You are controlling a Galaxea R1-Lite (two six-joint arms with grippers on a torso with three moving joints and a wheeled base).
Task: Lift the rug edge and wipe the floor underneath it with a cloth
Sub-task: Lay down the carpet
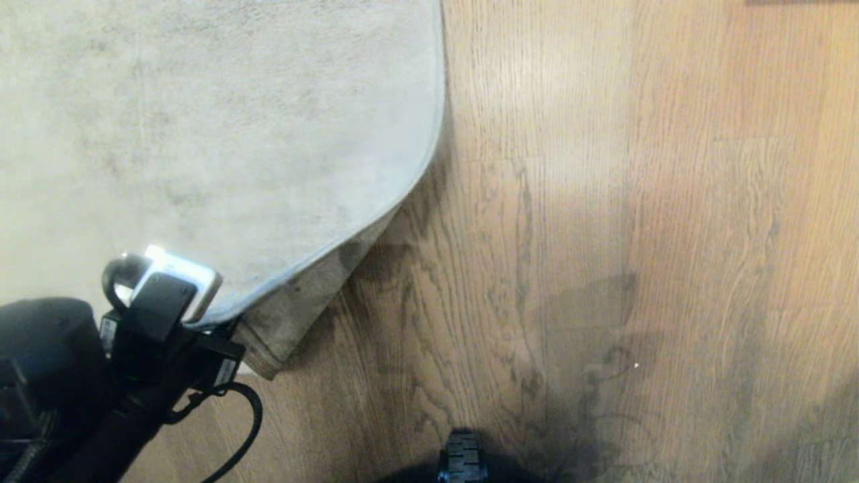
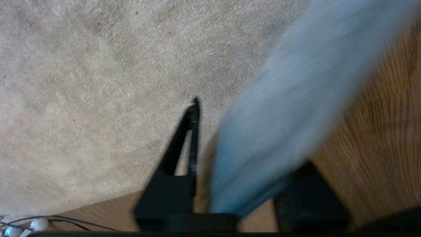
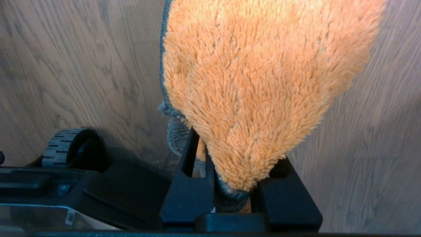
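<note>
The large grey-beige short-pile rug [image 1: 221, 134] lay on the brown wood-grain plank floor [image 1: 604, 235]. Its near corner was raised from the planks, so the rug edge [image 1: 315, 268] curled up and showed a strip of tan woven backing below it. The left gripper [image 1: 221, 329] was at this raised corner, low at the left of the head view. In the left wrist view a blurred pale band of the rug edge [image 2: 289, 115] passed between the two dark fingers [image 2: 184, 141], with a gap on each side. So the jaws stood partly open, and I could not tell if they gripped the edge or had let it go.

The right gripper [image 3: 230, 184] was closed on the small fluffy orange cloth with a dark grey border [image 3: 256, 82], which hung over bare planks [image 3: 65, 65] beside the robot's black wheel [image 3: 62, 144].

The rug seemed heavy and limp. I judged it would sag and slide out of a loose grip. A hold deep on the corner, across both pile and backing, should be safest. The cloth looked soft and light, and easy to press flat.
</note>
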